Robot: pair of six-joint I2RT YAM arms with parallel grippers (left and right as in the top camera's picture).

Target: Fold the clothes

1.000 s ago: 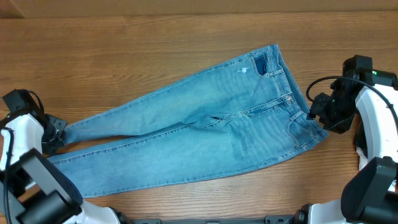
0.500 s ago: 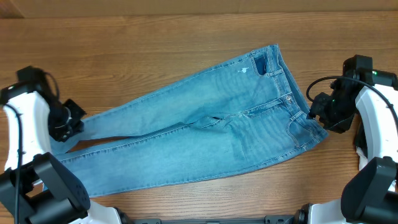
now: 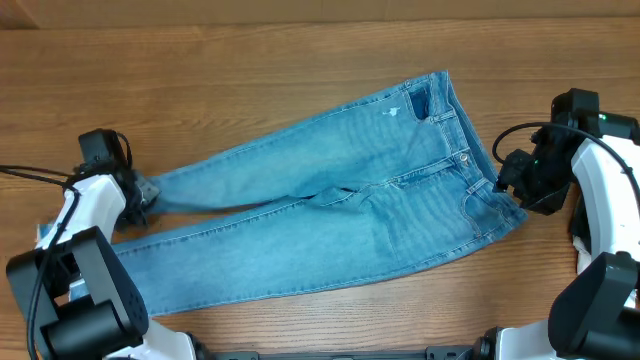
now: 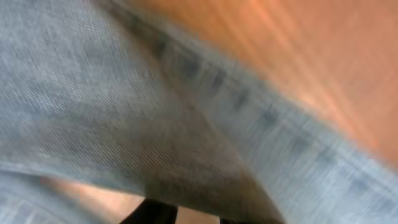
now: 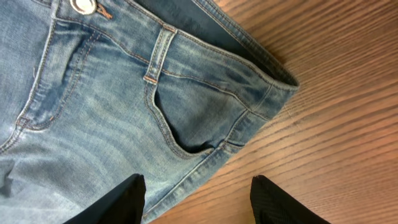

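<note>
Light blue denim jeans, soft yet weighty, lie flat on the surface, probably best taken at hem and waistband corners; right claw spread by waistband, left claw at hem, grip untellable.

Jeans: matt denim cloth, visible twill weave, tan stitching. Button ahead of right gripper: shiny metal. Table: grained wood, slight satin sheen. Fingers: black, matt. Arm covers: smooth white plastic.
</note>
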